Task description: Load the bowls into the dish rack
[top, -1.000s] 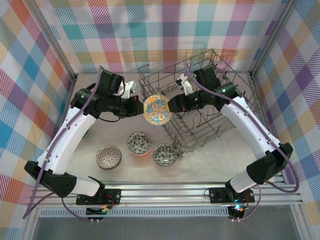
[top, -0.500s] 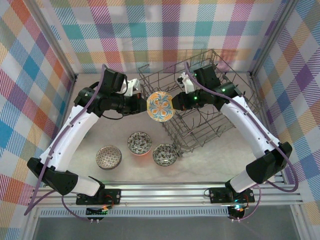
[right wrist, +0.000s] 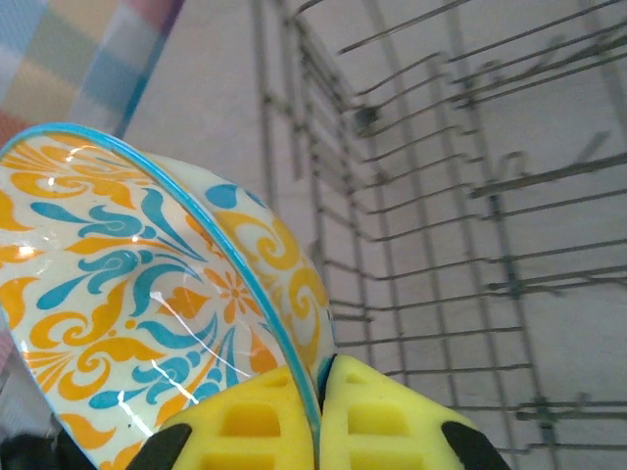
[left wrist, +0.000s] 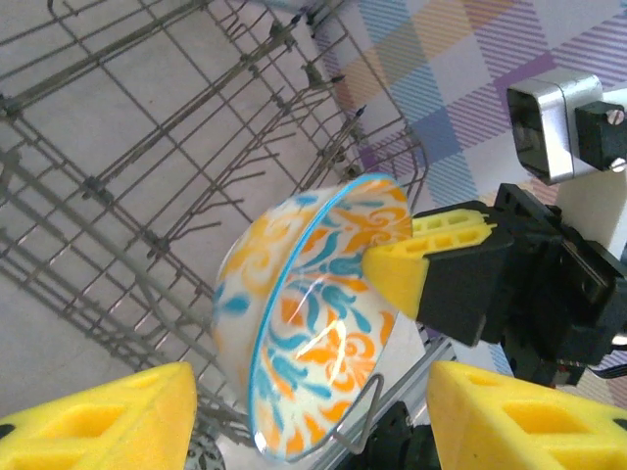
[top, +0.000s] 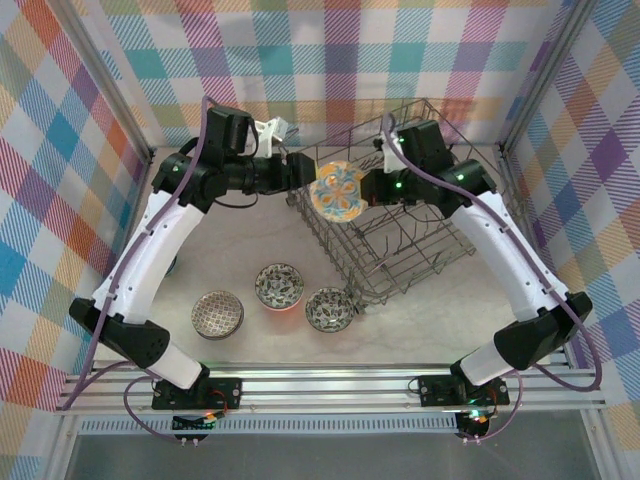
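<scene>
Found the pale desk as it had been a second earlier, with the large rectangular grey metal wire dish rack at its back right, apparently bare of dishes among the upright tines. Saw the left end effector, clamped a second before, now spread roughly halfway and gripping nothing. Confirmed this from the left wrist view: left end effector with yellow pads standing clear on either side. Saw the right end effector, part open a second before, now pinched nearly closed on the rim of the small round ceramic bowl with orange-yellow and blue scrollwork. Checked the grip in the right wrist view, right end effector squeezing the thin wall of that bowl between two pads. Judged the handover complete, leaving placement to the right arm alone. Found the bowl held on edge, shifted from beside the rack's left wall to just above it. Counted three patterned ceramic bowls waiting on the desk in front of the rack. Noted little slack: left pads near the bowl, rack rim wire close beneath. Noted open rows of tines deeper in the dish rack.
</scene>
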You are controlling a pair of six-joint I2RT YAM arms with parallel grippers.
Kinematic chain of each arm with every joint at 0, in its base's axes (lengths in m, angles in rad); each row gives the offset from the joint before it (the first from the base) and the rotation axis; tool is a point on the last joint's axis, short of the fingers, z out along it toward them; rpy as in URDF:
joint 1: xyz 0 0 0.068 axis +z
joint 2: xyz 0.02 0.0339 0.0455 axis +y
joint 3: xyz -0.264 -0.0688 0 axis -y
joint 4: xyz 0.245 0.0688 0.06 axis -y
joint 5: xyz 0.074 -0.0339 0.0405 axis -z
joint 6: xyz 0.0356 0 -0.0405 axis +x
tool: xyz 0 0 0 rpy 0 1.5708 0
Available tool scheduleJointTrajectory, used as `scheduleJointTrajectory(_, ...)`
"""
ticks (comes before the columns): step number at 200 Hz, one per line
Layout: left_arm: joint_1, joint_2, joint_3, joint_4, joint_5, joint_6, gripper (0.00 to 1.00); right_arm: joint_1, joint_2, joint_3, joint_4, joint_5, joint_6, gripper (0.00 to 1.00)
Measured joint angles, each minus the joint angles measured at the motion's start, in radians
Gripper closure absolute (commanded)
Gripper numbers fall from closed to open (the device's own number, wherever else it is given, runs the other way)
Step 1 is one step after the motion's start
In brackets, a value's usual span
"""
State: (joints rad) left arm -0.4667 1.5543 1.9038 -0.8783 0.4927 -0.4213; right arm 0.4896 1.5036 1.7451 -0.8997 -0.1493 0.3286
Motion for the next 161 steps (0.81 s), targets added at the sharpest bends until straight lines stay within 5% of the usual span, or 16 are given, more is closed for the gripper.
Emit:
scheduleJointTrajectory(84,0.065,0.143,0.005,0.071,0.064,0.006,0.32,-0.241,-0.008,-0.009,0.072,0.439,0.047,1.0)
scheduleJointTrajectory(161,0.118,0.286,0.04,0.096,0.074,0.0,0.32,-0.248,0.125,-0.077,0.189,0.766,-0.087,1.0)
